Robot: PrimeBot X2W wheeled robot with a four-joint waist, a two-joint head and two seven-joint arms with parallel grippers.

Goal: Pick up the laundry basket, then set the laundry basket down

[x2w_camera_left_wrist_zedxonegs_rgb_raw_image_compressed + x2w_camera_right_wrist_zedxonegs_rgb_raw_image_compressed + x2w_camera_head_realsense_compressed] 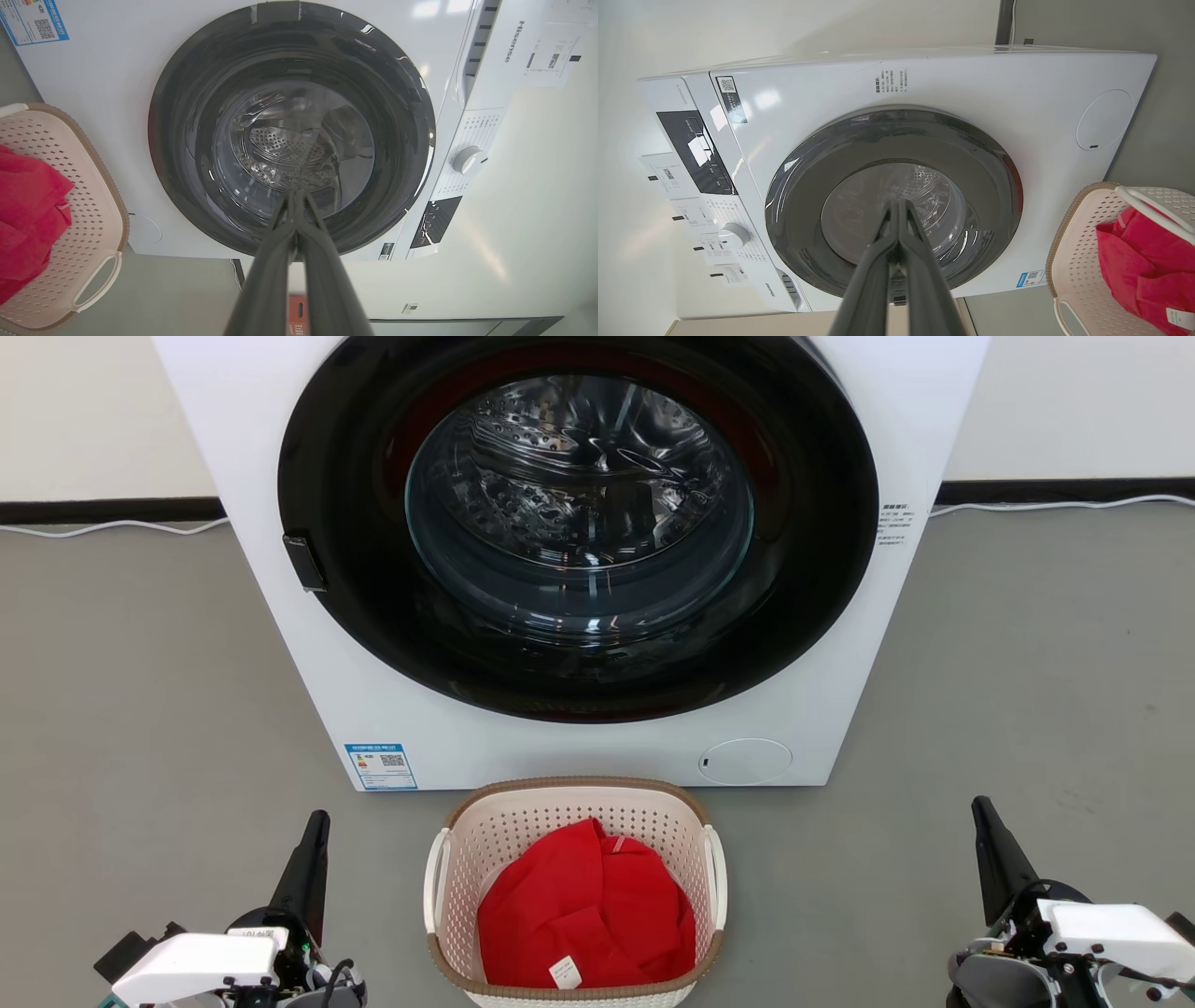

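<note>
Left wrist view reads Hisense on washing machine (107,140); left end effector (296,193), right end effector (899,205) both clenched.

The left arm (196,963) and right arm (1111,933) sit low and well apart, each with jaws pressed together.

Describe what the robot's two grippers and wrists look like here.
Both match: the left gripper and right gripper each have two long, dark, matte fingers tapering to a narrow tip. Behind each sits a white boxy wrist housing over black and grey hardware, with thin black cables looping nearby.
</note>
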